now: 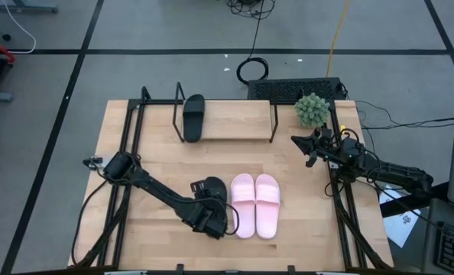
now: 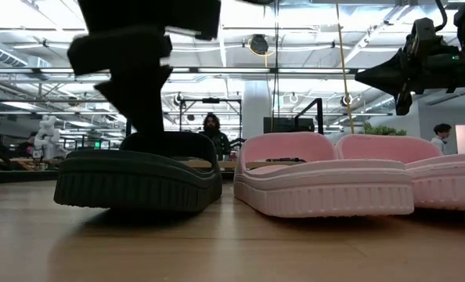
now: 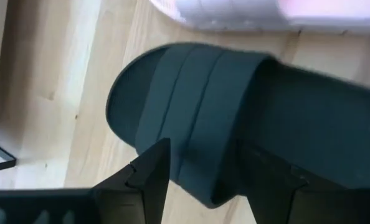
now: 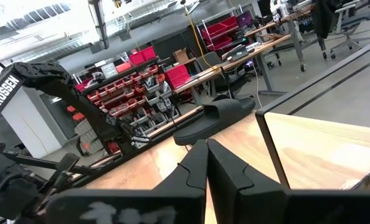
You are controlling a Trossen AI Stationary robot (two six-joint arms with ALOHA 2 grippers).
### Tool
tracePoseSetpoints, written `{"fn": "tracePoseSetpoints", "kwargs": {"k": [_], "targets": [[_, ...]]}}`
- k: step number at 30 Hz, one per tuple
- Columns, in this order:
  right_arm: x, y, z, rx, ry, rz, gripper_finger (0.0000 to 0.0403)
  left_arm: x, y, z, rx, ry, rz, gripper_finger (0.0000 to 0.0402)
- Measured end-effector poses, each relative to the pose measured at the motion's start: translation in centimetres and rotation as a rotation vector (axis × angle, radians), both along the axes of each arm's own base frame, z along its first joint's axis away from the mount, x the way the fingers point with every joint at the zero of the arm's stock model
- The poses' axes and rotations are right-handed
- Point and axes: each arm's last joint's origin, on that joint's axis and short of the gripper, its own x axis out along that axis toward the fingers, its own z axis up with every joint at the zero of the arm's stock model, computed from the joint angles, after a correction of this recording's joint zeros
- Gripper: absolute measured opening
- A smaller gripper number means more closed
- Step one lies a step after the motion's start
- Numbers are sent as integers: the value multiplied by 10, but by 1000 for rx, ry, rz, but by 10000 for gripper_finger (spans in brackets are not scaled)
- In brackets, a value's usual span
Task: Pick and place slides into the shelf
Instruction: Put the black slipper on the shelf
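Observation:
One black slide [image 1: 193, 117] lies on the shelf [image 1: 238, 121] at the table's far side, toward the board's left end; it also shows in the right wrist view [image 4: 217, 116]. The second black slide [image 1: 209, 192] [image 2: 138, 176] sits near the table's near edge, just left of the pink pair [image 1: 255, 205] [image 2: 326, 176], which rests sole-down. My left gripper [image 1: 212, 215] [image 3: 213, 177] is over this black slide, part open at its strap. My right gripper [image 1: 302, 142] [image 4: 207, 163] waits shut in the air by the shelf's right end. My left gripper comes from above, pointing down, onto the black slide's wide strap [image 3: 197, 143]. One finger [image 3: 151, 177] stands at the strap's toe-side edge and the other [image 3: 278, 186] at its heel-side edge, so they lie across the strap's width. The sole is at the table, one side slightly raised [image 2: 68, 200].
A small green plant [image 1: 312, 109] stands at the far right corner beside the shelf. Black frame rails [image 1: 131, 137] run along the table's left and right sides. Bare wood lies between the shelf and the pink pair. People and benches show in the room behind.

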Motion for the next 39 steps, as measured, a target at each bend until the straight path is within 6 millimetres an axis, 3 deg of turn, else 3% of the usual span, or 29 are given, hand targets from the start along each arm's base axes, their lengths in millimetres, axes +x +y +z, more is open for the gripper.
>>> {"fn": "tracePoseSetpoints", "kwargs": {"k": [15,19,25,30,35,39], "targets": [[0,0,0,0,0,-1,0,-4,33,-28,178,-2,58,180],[0,0,0,-1,1,-1,0,-6,41,-40,196,-13,67,135],[0,0,0,-17,7,-3,0,-3,42,-44,224,-70,53,15],[0,0,0,-17,7,-3,0,-1,44,-44,222,-80,66,6],[0,0,0,-16,9,-3,0,0,45,-30,239,-86,129,3],[0,0,-1,-14,15,-3,0,-2,49,6,347,-72,228,2]]}}
